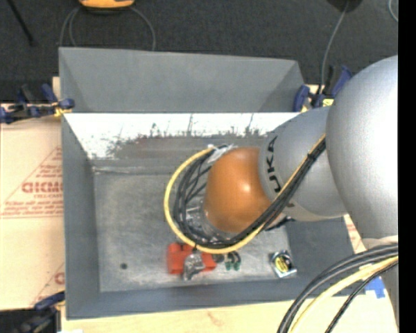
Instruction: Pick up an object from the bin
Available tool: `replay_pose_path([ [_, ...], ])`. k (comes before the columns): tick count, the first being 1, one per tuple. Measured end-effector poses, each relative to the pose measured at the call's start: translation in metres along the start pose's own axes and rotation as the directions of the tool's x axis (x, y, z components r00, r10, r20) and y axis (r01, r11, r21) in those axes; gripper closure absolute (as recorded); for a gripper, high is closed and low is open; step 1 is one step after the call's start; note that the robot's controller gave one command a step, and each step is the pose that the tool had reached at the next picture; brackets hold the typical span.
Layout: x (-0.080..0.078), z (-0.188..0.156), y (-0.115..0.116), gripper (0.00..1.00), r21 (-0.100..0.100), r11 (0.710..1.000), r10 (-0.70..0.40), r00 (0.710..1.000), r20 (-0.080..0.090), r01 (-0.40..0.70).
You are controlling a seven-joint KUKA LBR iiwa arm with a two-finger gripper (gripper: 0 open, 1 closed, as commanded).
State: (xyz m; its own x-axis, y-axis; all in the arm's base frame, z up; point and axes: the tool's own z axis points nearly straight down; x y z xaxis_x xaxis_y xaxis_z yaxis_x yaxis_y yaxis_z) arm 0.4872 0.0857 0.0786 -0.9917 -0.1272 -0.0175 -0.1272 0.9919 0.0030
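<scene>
One red block seemingly under hand.

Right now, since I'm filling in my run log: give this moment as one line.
stage: gripper down at red block, near bin front wall | nearby: green piece, yellow-black item | grasp: unconfirmed

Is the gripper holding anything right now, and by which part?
Cannot tell: the gripper is down at a red object by the bin's front wall, any hold hidden.
</scene>
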Motion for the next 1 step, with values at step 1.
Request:
replay_pose_path([
  [1,-0.0021,-0.0012,0.0002,1.0,0.0,1.0,0.006,1.0,-0.009,-0.006],
])
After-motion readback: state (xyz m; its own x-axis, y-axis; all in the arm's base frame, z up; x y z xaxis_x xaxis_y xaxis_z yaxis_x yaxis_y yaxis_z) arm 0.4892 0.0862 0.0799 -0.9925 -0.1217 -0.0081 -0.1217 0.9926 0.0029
